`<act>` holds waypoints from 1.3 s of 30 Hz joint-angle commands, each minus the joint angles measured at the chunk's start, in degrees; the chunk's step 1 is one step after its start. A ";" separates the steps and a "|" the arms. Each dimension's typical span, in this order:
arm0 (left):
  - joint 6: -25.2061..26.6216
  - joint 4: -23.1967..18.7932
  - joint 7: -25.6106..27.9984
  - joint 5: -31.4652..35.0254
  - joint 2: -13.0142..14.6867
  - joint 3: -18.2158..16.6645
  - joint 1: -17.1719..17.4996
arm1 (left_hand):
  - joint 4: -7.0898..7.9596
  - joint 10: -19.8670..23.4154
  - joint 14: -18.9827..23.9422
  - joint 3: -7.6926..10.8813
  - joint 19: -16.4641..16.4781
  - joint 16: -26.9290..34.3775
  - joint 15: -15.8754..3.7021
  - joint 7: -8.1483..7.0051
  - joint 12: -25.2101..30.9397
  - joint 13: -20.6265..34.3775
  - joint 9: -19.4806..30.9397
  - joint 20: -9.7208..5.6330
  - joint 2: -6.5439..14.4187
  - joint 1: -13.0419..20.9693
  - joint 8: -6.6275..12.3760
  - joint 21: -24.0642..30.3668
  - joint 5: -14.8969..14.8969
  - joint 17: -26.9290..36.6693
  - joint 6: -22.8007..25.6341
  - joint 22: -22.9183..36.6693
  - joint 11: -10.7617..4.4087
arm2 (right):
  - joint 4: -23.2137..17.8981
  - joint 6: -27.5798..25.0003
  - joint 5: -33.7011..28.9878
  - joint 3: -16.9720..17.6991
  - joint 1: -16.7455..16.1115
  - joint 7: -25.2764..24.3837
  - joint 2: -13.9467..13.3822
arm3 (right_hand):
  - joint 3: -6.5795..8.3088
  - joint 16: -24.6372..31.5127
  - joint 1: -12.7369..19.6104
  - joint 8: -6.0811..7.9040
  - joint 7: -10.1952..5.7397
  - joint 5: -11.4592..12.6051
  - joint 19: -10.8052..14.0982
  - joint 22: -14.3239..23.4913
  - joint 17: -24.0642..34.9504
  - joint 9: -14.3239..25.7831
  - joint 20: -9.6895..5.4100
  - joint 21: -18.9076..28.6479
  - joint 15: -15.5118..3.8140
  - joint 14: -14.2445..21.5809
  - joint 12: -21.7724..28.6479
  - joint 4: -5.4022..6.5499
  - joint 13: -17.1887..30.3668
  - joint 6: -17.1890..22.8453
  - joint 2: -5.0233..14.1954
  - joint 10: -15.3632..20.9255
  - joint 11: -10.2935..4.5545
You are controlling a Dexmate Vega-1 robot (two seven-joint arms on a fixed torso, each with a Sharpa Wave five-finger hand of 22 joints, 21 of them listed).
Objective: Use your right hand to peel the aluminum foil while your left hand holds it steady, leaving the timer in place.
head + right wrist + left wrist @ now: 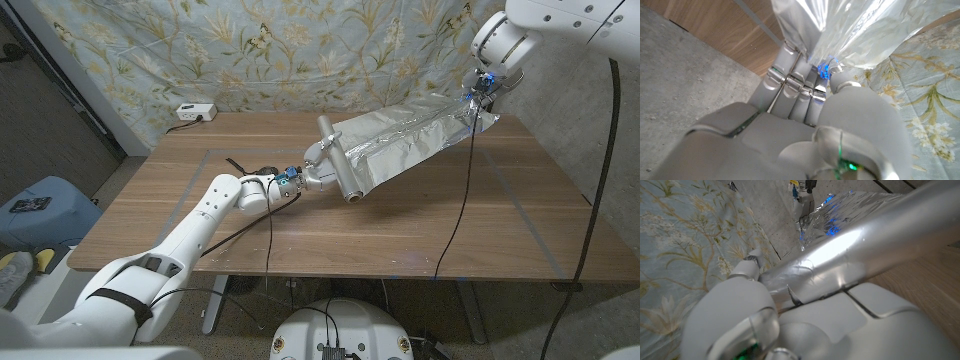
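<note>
Gripping the aluminum foil roll (338, 158) at frame centre, the left hand (312, 176) held it above the table (500, 220) while the right hand (482, 92), upper right, pinched the drawn sheet's (420, 140) edge. Pulling harder could tear the taut foil or drag the roll loose.

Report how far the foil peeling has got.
Done: a long sheet of aluminum foil is pulled off the roll. In hand: the left robot hand grips the roll over the table, while the right robot hand holds the sheet's far end raised. Left: separating the sheet. The timer sits at the back edge.
</note>
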 commanded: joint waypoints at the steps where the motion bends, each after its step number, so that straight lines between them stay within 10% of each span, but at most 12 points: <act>1: -0.15 0.39 0.02 -0.10 0.18 0.25 -0.31 | 0.12 -0.24 -0.08 0.00 0.14 -0.02 -0.11 -0.02 0.32 0.08 0.13 0.10 0.37 -0.19 0.09 -0.07 -0.21 0.18 0.23 0.15 0.08 | 1.53 0.06 -3.25 0.20 0.09 3.12 0.70 | 0.83 -0.17 0.29 -0.10 0.15 0.54 -0.43 0.32 0.20 0.12 -0.09 0.31 -0.30 0.10 0.37 0.81 0.17 0.17 0.73 -0.02 -0.12; 39: 0.40 3.56 -2.07 1.70 -0.56 0.92 -2.68 | 0.14 -0.18 -0.17 0.20 0.24 -0.08 -0.04 0.18 0.44 -0.05 0.14 0.16 0.55 -0.45 0.10 -0.42 -0.21 0.07 0.54 0.17 0.18 | 2.36 0.06 -5.69 1.74 -1.04 5.23 1.54 | 0.87 -0.47 0.27 -0.45 0.06 0.53 -0.86 0.31 0.41 0.34 -0.08 0.78 -0.29 -0.04 0.42 0.98 0.14 0.25 0.62 0.03 -0.04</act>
